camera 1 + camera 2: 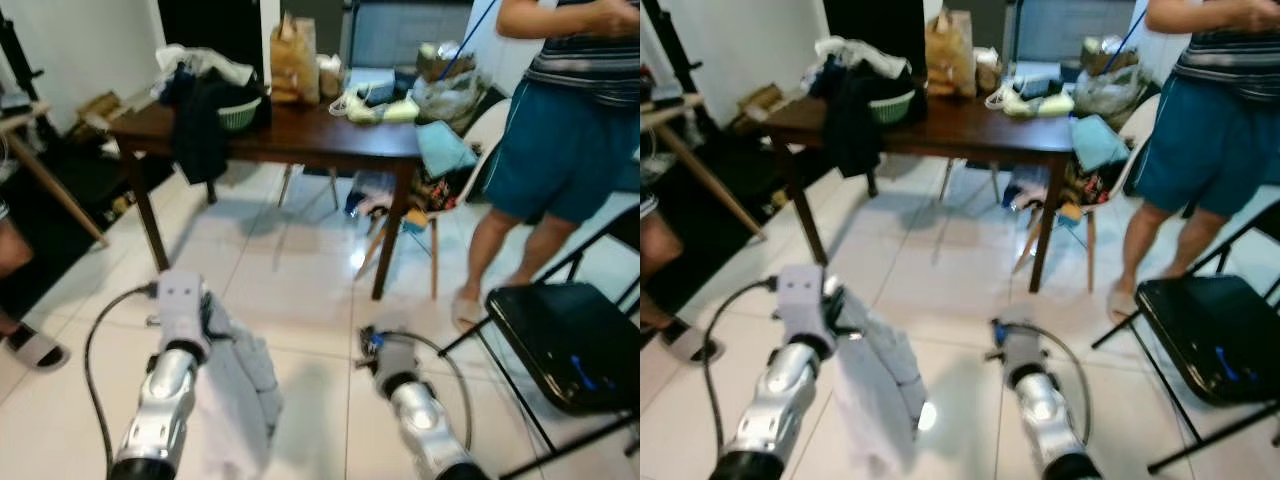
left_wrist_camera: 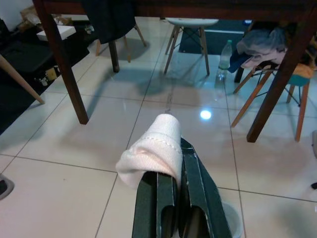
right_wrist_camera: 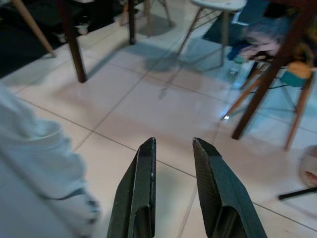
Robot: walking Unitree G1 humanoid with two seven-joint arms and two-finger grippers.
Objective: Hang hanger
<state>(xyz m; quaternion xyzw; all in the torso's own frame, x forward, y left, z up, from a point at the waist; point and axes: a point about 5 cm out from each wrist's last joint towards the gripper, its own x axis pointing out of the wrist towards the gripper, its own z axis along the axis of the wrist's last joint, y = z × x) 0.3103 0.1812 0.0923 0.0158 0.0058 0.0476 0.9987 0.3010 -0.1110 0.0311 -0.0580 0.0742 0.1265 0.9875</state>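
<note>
My left gripper [image 2: 171, 163] pinched the white cloth [image 2: 151, 151], draped over my fingertips, hanging floorward | my right gripper [image 3: 173, 148] gaped empty beside it | hanger unseen; left arm nearer.

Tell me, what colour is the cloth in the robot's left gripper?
White cloth, clearest in the left wrist view, clamped by the left gripper.

Dark wooden table [image 1: 300, 140] bears clothes [image 1: 205, 90]; bags [image 1: 295, 60].

No readable text, labels, brands or numbers anywhere I can see; everything on the desk [image 1: 330, 135] is too blurred to read.
</note>
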